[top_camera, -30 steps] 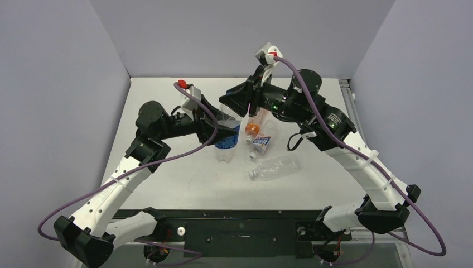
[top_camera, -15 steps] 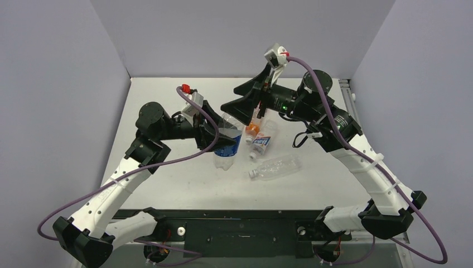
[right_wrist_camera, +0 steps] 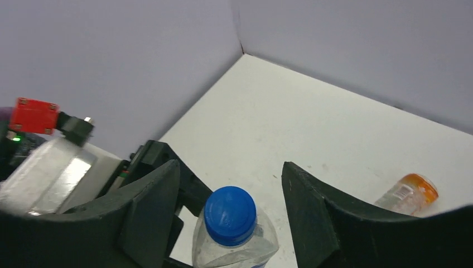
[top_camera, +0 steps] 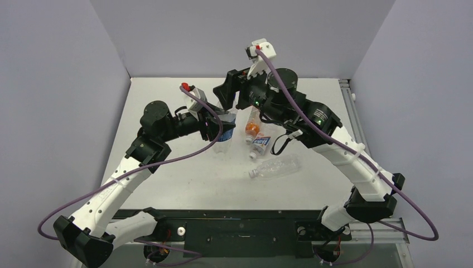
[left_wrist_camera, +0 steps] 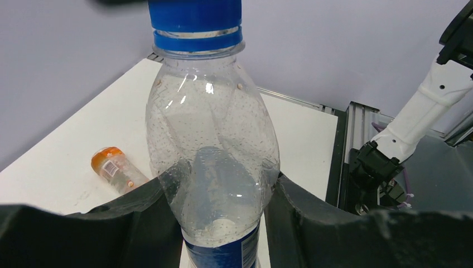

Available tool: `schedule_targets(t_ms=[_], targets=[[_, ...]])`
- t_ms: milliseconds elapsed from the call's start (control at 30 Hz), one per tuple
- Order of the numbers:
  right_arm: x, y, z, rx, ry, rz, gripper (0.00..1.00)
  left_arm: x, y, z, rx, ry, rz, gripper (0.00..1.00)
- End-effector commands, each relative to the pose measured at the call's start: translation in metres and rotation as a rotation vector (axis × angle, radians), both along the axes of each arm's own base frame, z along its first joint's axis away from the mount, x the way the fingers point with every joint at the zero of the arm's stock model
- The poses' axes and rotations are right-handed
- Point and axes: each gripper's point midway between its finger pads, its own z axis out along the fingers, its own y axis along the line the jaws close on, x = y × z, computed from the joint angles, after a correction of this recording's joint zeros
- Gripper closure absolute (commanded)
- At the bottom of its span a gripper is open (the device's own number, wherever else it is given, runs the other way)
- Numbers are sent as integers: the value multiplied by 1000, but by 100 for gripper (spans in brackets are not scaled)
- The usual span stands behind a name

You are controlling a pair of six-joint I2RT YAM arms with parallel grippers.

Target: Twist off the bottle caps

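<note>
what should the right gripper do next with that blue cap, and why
Probably bring the right gripper down a little and close it on the blue cap. Its jaws stand open on either side of the cap without touching it, while the left gripper clamps the bottle upright, ready for a twist.

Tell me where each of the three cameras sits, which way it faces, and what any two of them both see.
Top external: above and behind the arms, looking down at the table; left arm and right arm show, left tool on the Pepsi bottle, right tool above it.
Left wrist: looks along its own fingers, clamped round the bottle, toward the right arm's base.
Right wrist: looks down between its open fingers at the blue cap.
Shared: both wrist views show that cap and the orange bottle.
</note>
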Motion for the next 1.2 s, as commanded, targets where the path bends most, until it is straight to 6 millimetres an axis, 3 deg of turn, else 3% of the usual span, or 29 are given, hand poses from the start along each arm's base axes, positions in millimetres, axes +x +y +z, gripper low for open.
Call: schedule_targets(t_ms=[0, 267, 433, 600, 733, 800, 1000, 1133, 1167], targets=[[12, -5, -12, -44, 24, -78, 39, 3, 3, 17, -20, -57, 34, 100], [13, -2, -14, -24, 24, -81, 63, -1, 2, 17, -28, -48, 20, 100], [9, -1, -11, -6, 17, -58, 70, -2, 2, 13, -25, -40, 11, 100], [1, 3, -4, 19, -9, 3, 100, -4, 0, 14, -40, -26, -1, 100], [-21, 18, 6, 47, -47, 185, 100, -12, -1, 21, -72, -10, -36, 100], [-56, 34, 8, 54, -71, 425, 100, -23, -2, 28, -102, -10, -94, 100], [-106, 36, 9, 83, -113, 702, 100, -66, -9, 37, -131, 61, -343, 100], [-113, 32, 5, 87, -114, 741, 100, -77, -11, 35, -115, 76, -418, 100], [-110, 31, 4, 84, -110, 731, 90, -76, -11, 36, -113, 71, -417, 100]])
